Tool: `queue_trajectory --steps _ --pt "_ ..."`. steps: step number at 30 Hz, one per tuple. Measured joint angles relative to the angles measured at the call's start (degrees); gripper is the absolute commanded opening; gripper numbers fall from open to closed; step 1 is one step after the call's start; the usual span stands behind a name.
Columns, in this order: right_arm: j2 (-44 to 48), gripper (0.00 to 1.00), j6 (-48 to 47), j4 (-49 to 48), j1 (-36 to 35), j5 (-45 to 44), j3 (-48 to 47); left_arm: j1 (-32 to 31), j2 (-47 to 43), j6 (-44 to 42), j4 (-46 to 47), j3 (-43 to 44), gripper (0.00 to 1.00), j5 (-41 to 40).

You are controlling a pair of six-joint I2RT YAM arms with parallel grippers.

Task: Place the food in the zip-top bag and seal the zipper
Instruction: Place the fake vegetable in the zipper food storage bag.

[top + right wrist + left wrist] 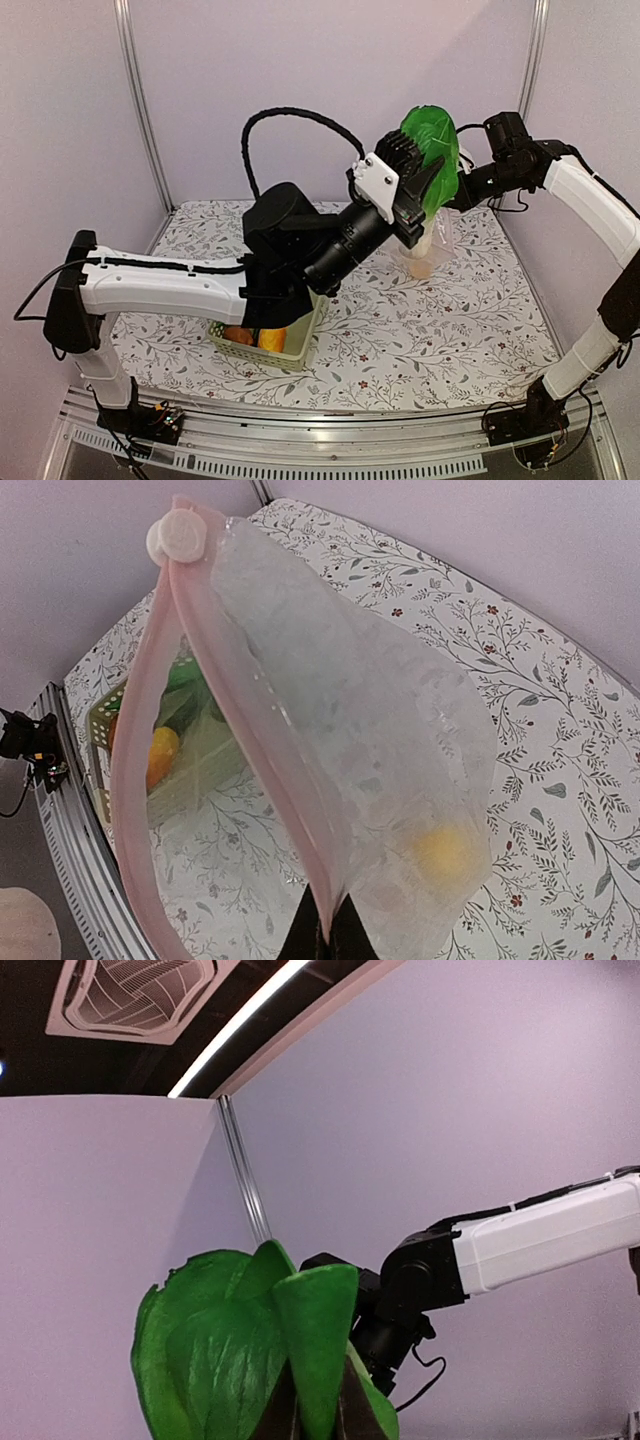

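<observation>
Left gripper (424, 203) is clenched on the bok choy (431, 137), held well above the table (450, 340) with the green leaves uppermost and the pale stem pointing down. In the left wrist view, the dark fingers (285, 1415) press the leaves (245, 1350) from both sides. Right gripper (463, 190) is closed on the top edge of the zip-top bag (436, 248), which hangs below it just behind the bok choy stem; whether stem and bag touch cannot be determined from the overhead view. In the right wrist view, the fingers (335, 940) pinch the zipper (240, 710) at one end. The two pink strips stand apart, so the mouth is unsealed, with a white slider (180, 535) at the far end. One yellow lemon (445, 850) lies in the bottom of the bag (380, 710). The pale green basket (292, 352) sits on the table under the left arm, with orange pieces (272, 340) inside.
</observation>
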State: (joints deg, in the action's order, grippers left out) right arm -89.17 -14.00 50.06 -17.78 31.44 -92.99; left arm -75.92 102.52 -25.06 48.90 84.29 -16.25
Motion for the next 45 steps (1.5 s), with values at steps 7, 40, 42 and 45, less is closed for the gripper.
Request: queue_trajectory --steps 7,40,42,45 --pt "0.17 0.00 0.09 0.11 -0.15 1.22 0.57 -0.46 7.39 -6.51 3.80 7.67 0.00 -0.28" --pt "2.01 0.00 2.60 1.77 0.37 5.40 1.16 5.35 28.72 -20.44 26.08 16.96 0.67 -10.64" --pt "2.01 0.00 2.71 2.25 0.81 5.35 0.68 5.33 28.94 -20.48 26.10 16.96 0.77 -11.76" --pt "1.99 0.00 2.89 2.60 1.36 5.25 -0.07 5.25 28.85 -20.02 25.62 16.79 0.83 -13.09"
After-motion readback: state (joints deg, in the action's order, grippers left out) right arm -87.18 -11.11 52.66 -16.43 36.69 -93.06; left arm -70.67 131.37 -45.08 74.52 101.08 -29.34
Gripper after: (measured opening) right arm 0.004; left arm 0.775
